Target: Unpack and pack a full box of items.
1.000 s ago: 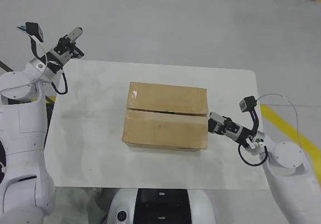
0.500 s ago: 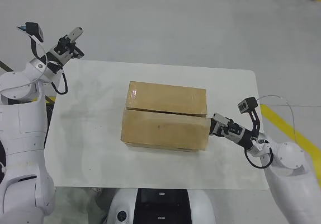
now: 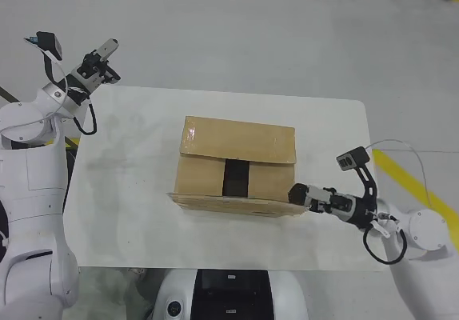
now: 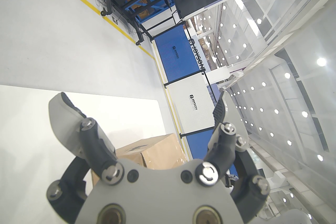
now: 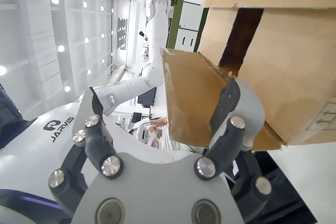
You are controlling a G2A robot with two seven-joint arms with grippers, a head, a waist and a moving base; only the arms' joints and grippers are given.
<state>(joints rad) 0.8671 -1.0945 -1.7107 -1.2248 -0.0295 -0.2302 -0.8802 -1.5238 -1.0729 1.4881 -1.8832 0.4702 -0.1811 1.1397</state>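
A brown cardboard box [image 3: 201, 174] sits in the middle of the white table [image 3: 133, 200]. Its far flap [image 3: 237, 138] lies flat on top. Its near flap [image 3: 229, 205] is lifted and stands nearly upright. Between the two flaps the top of the box is open, and there is a dark gap [image 3: 236, 178] in the middle. It is too dark in there to tell what is inside. The right gripper [image 3: 297, 194] is at the right end of the near flap, at about the height of the box's top. In the right wrist view, the right gripper [image 5: 162, 93] has its two fingers spread wide, and the near flap [image 5: 189, 93] stands between them. One finger [image 5: 226, 104] seems to touch the flap, but the fingers are not pinching it. The left gripper [image 3: 111, 45] is far from the box, up past the far left corner of the table. In the left wrist view, the left gripper [image 4: 141, 104] is spread wide too and holds nothing, with the box [image 4: 155, 151] well beyond it.
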